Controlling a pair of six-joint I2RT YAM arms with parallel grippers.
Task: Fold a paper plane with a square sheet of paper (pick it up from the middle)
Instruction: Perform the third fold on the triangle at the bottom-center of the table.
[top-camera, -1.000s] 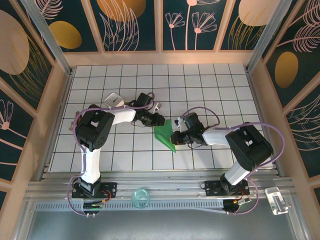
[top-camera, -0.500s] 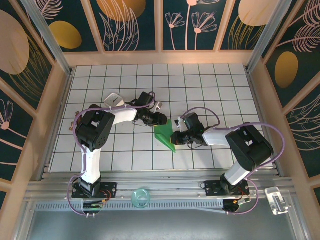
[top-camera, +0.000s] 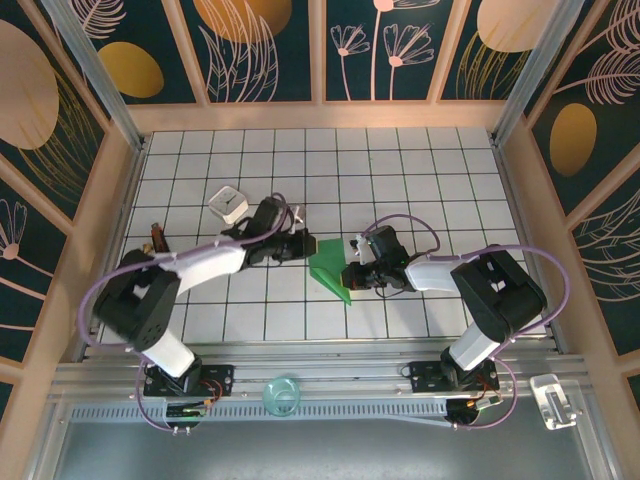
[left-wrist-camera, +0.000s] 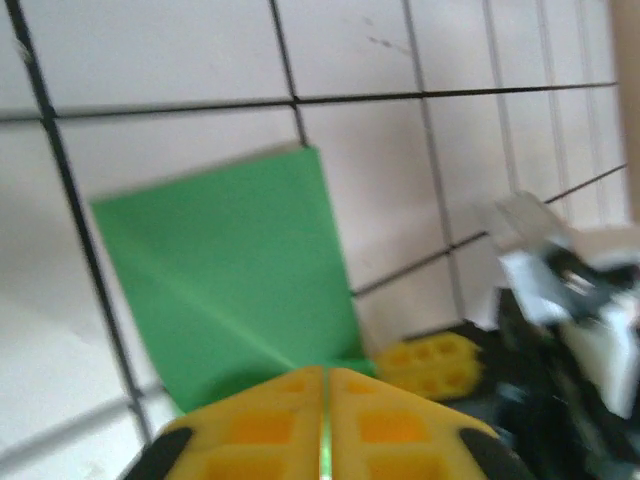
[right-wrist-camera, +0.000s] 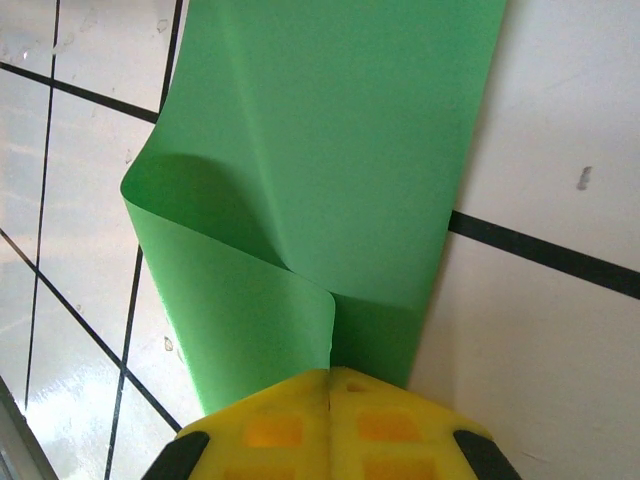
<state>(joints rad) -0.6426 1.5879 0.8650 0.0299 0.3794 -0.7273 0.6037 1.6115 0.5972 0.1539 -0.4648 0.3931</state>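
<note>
Right pincer (top-camera: 349, 278) pinches one green sheet (top-camera: 328, 269); one white box (top-camera: 228, 204).

Both arms stretch over the surface toward its middle, the left gripper higher, tips facing each other. The left gripper (top-camera: 303, 247) brings its yellow pads together in the air by the green paper (top-camera: 328, 268); the right gripper (top-camera: 350, 272) pinches its other side.

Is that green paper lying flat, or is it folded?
Folded, not flat: the green paper has one flap curled over itself, and the left wrist view shows a diagonal crease.
</note>
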